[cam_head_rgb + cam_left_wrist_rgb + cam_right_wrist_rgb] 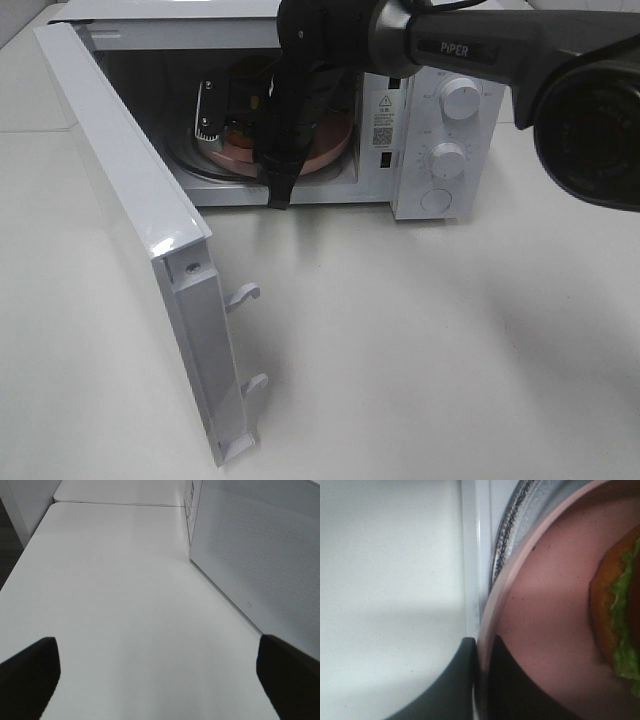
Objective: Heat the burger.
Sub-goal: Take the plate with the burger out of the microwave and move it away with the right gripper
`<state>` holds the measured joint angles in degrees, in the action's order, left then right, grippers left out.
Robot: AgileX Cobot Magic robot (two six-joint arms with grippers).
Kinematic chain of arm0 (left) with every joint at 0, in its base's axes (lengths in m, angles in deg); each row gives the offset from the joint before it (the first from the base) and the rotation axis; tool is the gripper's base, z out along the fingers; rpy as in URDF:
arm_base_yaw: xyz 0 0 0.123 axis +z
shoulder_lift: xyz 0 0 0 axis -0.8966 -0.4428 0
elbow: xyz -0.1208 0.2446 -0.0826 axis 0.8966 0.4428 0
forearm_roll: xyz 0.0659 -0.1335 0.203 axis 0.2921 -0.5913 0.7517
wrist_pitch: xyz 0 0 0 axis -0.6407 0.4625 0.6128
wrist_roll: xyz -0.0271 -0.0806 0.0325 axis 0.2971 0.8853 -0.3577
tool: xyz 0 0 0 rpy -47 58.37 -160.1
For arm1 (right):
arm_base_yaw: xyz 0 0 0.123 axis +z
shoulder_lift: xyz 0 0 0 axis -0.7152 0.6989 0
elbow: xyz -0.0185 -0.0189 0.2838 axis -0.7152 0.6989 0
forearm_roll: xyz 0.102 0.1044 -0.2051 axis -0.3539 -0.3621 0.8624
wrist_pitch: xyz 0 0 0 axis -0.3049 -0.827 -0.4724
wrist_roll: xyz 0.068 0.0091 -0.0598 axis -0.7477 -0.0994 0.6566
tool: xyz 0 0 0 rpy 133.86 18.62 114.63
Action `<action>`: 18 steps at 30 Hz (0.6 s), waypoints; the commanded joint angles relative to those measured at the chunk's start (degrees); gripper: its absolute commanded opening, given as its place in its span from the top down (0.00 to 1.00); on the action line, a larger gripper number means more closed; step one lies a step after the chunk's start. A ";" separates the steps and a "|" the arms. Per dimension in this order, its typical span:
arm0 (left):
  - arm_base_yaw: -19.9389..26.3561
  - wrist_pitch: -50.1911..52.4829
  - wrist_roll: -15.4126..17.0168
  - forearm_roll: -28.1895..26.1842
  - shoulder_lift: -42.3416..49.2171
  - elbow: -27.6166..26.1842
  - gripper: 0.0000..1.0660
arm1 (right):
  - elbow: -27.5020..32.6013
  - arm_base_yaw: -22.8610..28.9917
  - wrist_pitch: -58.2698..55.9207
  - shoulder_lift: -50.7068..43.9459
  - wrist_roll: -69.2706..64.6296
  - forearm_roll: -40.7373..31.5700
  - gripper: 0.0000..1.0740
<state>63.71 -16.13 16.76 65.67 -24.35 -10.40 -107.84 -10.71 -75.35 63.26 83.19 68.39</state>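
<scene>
The burger [620,605], with an orange-brown bun and green lettuce, lies on a pink round plate [545,605]. The plate [325,150] sits over the glass turntable [195,165] inside the open white microwave [440,130]. My right gripper [278,175] reaches into the cavity and is shut on the plate's near rim, one finger on each side of it in the right wrist view [482,680]. In the high view the arm hides most of the burger. My left gripper [160,680] is open and empty over bare table beside the outer face of the open microwave door.
The microwave door [130,200] stands wide open to the left, with two latch hooks [245,295] on its edge. Two knobs [460,98] are on the control panel at the right. The white table [420,340] stretches out in front.
</scene>
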 commanded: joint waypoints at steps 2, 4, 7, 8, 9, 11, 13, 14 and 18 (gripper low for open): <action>0.11 -0.17 0.00 -0.06 0.97 -0.06 0.06 | 6.76 -0.17 1.20 -3.50 0.06 -0.23 1.00; 0.11 -0.17 0.00 -0.06 0.97 -0.06 0.06 | 8.19 0.17 2.23 -4.47 0.29 -0.06 1.00; 0.11 -0.17 0.00 -0.06 0.97 -0.06 0.06 | 14.32 0.46 5.39 -8.14 2.18 0.52 1.00; 0.11 -0.17 0.00 -0.06 0.97 -0.06 0.06 | 15.58 0.52 6.02 -9.05 2.81 0.52 1.00; 0.11 -0.17 0.00 -0.06 0.97 -0.06 0.06 | 15.58 0.52 6.02 -9.05 2.81 0.52 1.00; 0.11 -0.17 0.00 -0.06 0.97 -0.06 0.06 | 17.36 0.69 7.39 -10.60 3.72 0.52 1.00; 0.11 -0.17 0.00 -0.06 0.97 -0.06 0.06 | 19.88 1.26 9.11 -13.01 5.04 0.52 1.00; 0.11 -0.17 0.00 -0.06 0.97 -0.06 0.06 | 19.88 1.26 9.11 -13.01 5.04 0.52 1.00; 0.11 -0.17 0.00 -0.06 0.97 -0.06 0.06 | 23.66 2.29 11.80 -15.58 5.21 1.55 1.00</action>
<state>63.71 -16.13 16.76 65.67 -24.35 -10.40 -85.67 -8.71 -66.59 50.02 87.89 68.91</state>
